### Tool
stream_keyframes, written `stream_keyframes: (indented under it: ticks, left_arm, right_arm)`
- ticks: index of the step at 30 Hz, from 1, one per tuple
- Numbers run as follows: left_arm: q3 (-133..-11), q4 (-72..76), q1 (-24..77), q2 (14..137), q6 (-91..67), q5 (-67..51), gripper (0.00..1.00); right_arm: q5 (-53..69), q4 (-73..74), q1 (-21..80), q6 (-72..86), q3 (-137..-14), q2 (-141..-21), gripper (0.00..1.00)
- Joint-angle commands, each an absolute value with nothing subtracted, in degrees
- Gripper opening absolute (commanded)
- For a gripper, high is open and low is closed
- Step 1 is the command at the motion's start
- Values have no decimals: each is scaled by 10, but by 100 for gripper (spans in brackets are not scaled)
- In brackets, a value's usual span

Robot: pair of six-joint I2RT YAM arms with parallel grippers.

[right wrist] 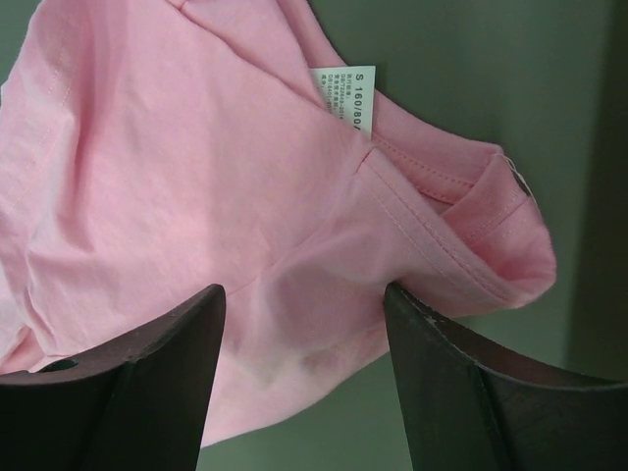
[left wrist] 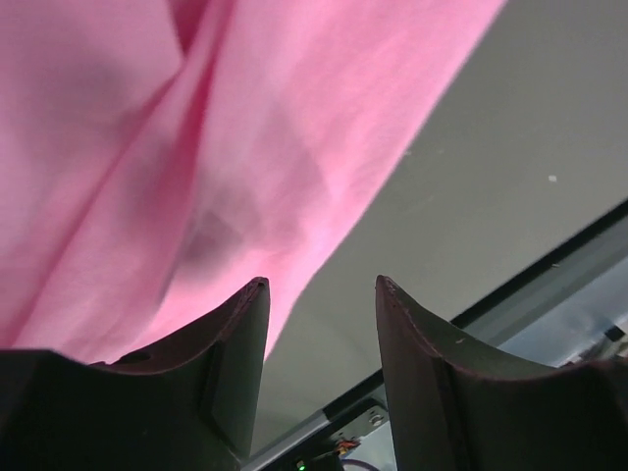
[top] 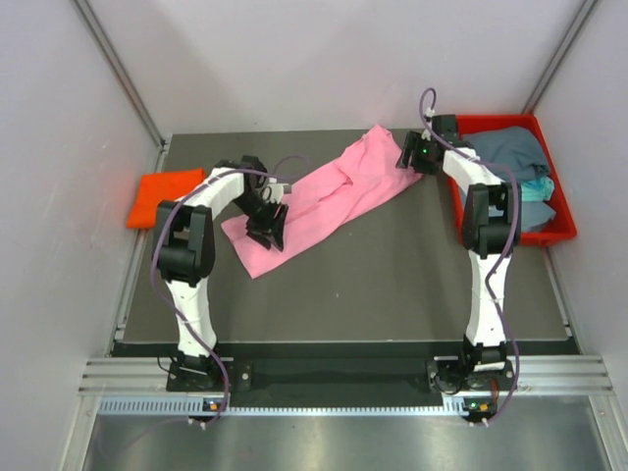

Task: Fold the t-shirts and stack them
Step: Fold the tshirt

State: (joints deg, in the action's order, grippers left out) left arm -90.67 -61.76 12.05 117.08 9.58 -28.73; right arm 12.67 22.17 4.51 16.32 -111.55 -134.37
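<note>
The pink shirt (top: 334, 191) was spread crumpled and slantwise across the table (top: 392, 285), from near left to far right. Its near-left end was overhung by the left gripper (top: 267, 228), jaws parted with nothing clamped, the cloth's edge just beyond the tips. Its collar end, label (right wrist: 343, 93) showing, was seen beneath the right gripper (top: 410, 155), jaws likewise apart and empty. An orange shirt (top: 165, 196) was laid at the table's left edge. A grey-blue shirt (top: 515, 147) and a teal shirt (top: 538, 188) were held in the tray (top: 496, 120) at right.

The left arm (top: 188, 304) and right arm (top: 483, 294) have white links and black joints. A purple cable (top: 153, 260) loops along each. The fingers (left wrist: 231, 343) are dark brownish, curved, tapering to rounded tips.
</note>
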Motion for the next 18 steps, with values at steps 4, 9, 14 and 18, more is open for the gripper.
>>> stream_keyframes:
  ticks: [4,9,14,18]
  left_arm:
    - [-918,-664,143,1182,117,-151,52]
    - [-895,-671,153,1182,121,-121,51]
    - [-870,-666,164,1184,115,-101,50]
    - [-860,-666,170,1193,112,-102,28]
  right_arm:
    - [123,199,54,169,-1139,-1344,66]
    - [124,195,53,170,-1140,-1350,66]
    - [120,192,54,171,-1142,-1354,66]
    - [116,192,54,174,-1145,-1356,66]
